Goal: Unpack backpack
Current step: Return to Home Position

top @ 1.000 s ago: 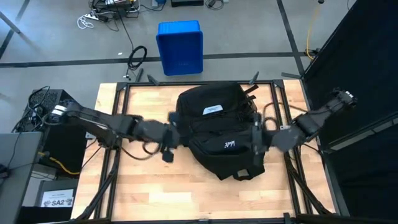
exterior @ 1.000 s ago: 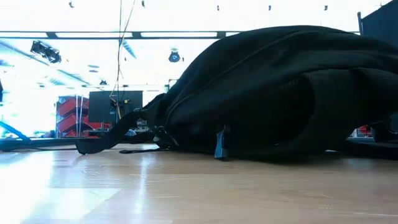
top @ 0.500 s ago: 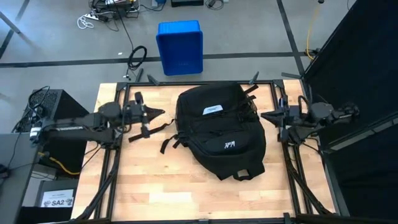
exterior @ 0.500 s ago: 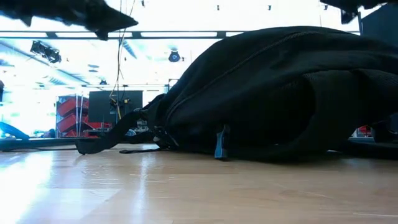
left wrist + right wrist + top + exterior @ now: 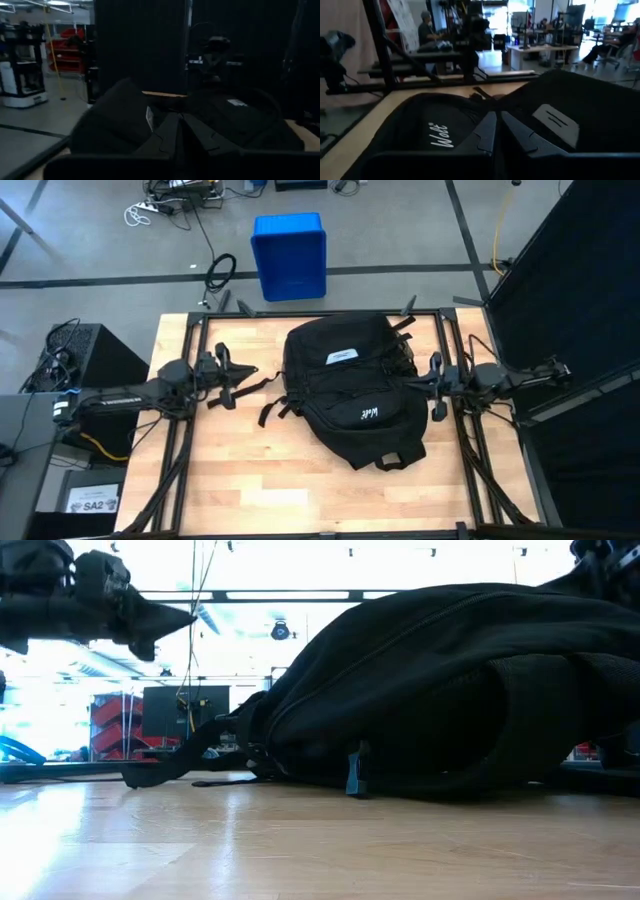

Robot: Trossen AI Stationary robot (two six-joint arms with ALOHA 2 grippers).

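While the backpack (image 5: pixel 350 395) lies flat mid-worktop (image 5: pixel 250 475), seemingly zipped, my left end effector (image 5: pixel 243 370) hovers just left of it, fingers pressed together, empty; my right end effector (image 5: pixel 415 381) hangs by its right edge, likewise closed.

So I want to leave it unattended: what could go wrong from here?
The left gripper hangs right beside a loose strap of the backpack; it might snag that if the arm swings. The right gripper points at its side from close by, so an inward sweep could shove it.
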